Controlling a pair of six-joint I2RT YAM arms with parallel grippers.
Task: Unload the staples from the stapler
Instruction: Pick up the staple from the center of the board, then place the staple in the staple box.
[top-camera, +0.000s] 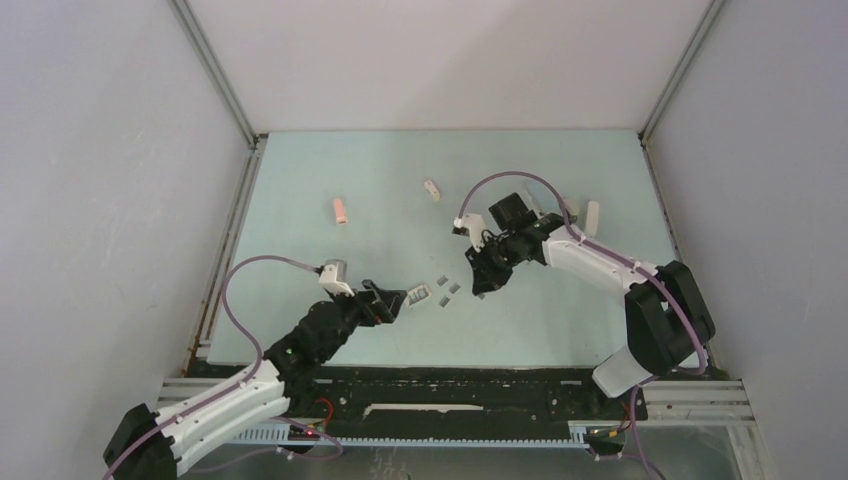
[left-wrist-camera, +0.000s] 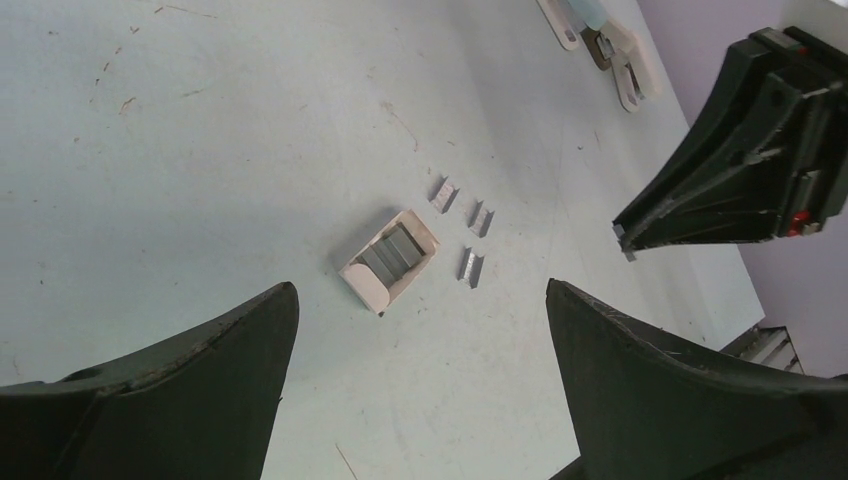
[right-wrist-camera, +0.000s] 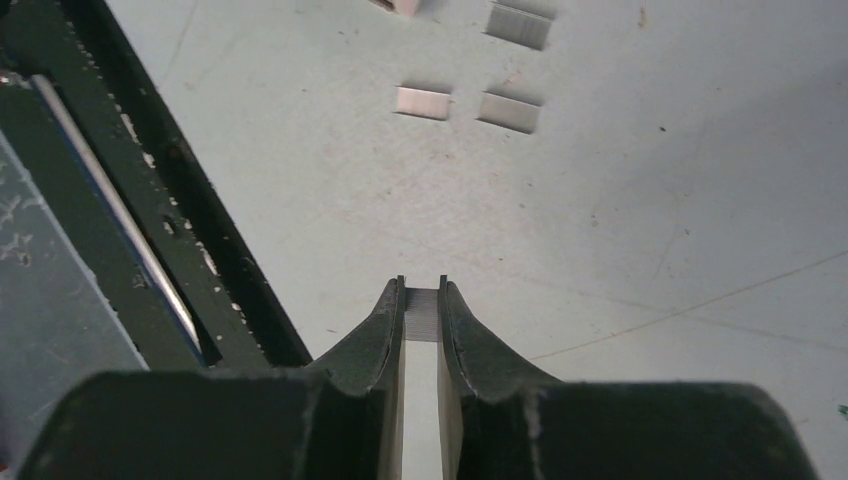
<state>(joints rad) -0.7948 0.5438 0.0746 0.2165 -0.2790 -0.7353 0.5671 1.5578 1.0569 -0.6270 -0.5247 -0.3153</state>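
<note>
Grey staple strip (right-wrist-camera: 423, 322), held only by the tips of my right pincer (right-wrist-camera: 422, 290), may slip; left pincer (left-wrist-camera: 420, 290) stands wide.

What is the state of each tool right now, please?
Left tool: open, holding nothing.
Right tool: closed on a staple strip.

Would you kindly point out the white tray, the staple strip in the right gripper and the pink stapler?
white tray (left-wrist-camera: 364, 283): left wrist view, its pale near end.
staple strip (right-wrist-camera: 422, 316): right wrist view, the grey face between the jaws.
pink stapler (top-camera: 340, 210): top view, its middle.
</note>
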